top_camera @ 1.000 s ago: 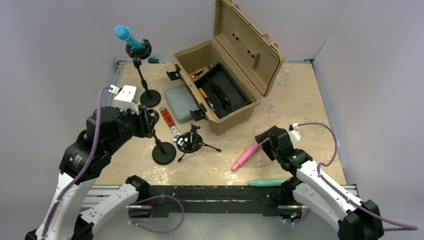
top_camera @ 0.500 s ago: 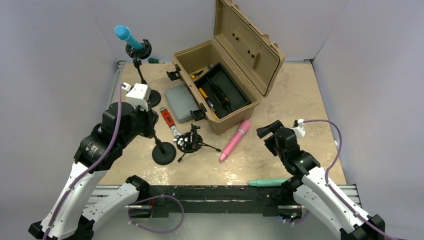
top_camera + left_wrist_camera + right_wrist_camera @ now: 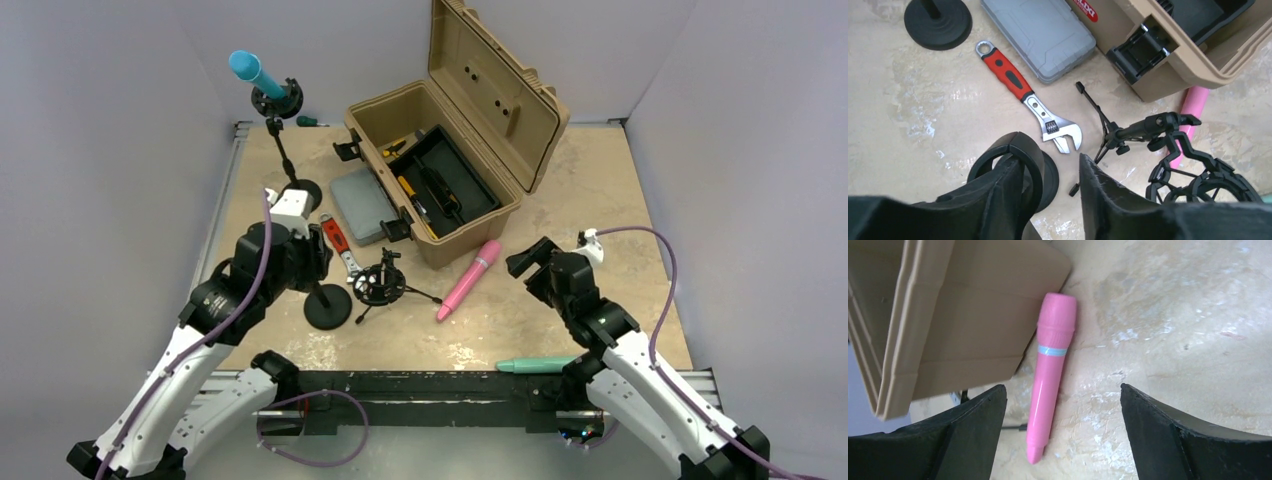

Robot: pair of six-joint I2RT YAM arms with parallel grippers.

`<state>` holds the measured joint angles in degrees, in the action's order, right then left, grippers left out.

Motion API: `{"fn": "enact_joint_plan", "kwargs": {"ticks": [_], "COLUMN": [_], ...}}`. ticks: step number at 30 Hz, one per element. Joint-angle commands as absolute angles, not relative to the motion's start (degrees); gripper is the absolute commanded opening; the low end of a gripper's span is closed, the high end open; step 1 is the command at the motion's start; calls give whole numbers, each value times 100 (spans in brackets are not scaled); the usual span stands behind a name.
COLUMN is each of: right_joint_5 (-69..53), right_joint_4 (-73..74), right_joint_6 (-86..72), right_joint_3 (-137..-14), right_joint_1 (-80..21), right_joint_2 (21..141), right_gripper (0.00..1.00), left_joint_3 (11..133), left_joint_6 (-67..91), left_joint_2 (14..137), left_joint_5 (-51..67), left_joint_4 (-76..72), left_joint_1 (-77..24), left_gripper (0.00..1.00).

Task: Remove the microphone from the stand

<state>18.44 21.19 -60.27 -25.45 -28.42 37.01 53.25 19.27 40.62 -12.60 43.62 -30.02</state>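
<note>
A pink microphone [image 3: 470,280] lies loose on the table beside the tan toolbox; it also shows in the right wrist view [image 3: 1050,375]. My right gripper [image 3: 524,264] is open and empty just right of it, jaws wide apart [image 3: 1060,387]. A blue microphone [image 3: 250,72] sits in the clip of a tall black stand [image 3: 283,140] at the back left. My left gripper [image 3: 316,262] is open over a second round-based stand [image 3: 328,306]. That stand's empty ring clip [image 3: 1023,150] sits against my left finger, and my gripper [image 3: 1048,162] shows a gap between the fingers.
The open tan toolbox [image 3: 520,205] stands in the middle back. A grey case [image 3: 362,205] and a red-handled wrench [image 3: 338,243] lie left of it. A black tripod shock mount [image 3: 380,283] stands by the round base. A teal microphone [image 3: 535,364] lies at the near edge.
My right gripper let go of the pink microphone, which now lies nearer the toolbox, and drew back open. My left arm moved right, toward the near stand.
</note>
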Motion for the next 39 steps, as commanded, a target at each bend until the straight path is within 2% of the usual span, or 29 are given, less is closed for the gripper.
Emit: {"fn": "enact_joint_plan", "kwargs": {"ticks": [1,2,4,7,12,20,23,30,39], "right_joint_5": [1168,1123,900,607,286,-504,-607,-583,-504], "right_joint_4": [1567,1532,1410,1200,1184,930,998,1233,1354], "right_joint_6": [-4978,-4791,-4460,-4171,-3742,-3161,-3105,-3053,-2967], "right_joint_3": [-2892,-2908,-2925,-2946,-3311,-3575,-3616,-3682,-4008], "right_joint_1": [-2810,-2812,-2814,-2823,-2820,-2814,-2813,-2821,-2819], "right_joint_2": [3568,3497,3280,2960,2931,3066,3031,2674,2901], "right_gripper": [83,84,98,99,99,99,99,99,99], "left_joint_3": [5811,6033,6638,7491,8360,9275,9811,10540,10488], "left_joint_6": [1972,1912,1767,1603,1423,1926,2364,2047,1239], "left_joint_2": [4133,4132,4171,4412,5106,6424,7067,8237,8928], "left_joint_5": [-1142,-1128,-1149,-1341,-1902,-2111,-1613,-1912,-2477], "left_joint_4": [5006,5068,5140,5174,4683,2998,2634,2002,1349], "left_joint_1": [-3004,-3003,-3002,-2979,-2775,-1298,-766,-599,-591], "left_gripper": [54,61,70,89,99,100,100,99,92]}}
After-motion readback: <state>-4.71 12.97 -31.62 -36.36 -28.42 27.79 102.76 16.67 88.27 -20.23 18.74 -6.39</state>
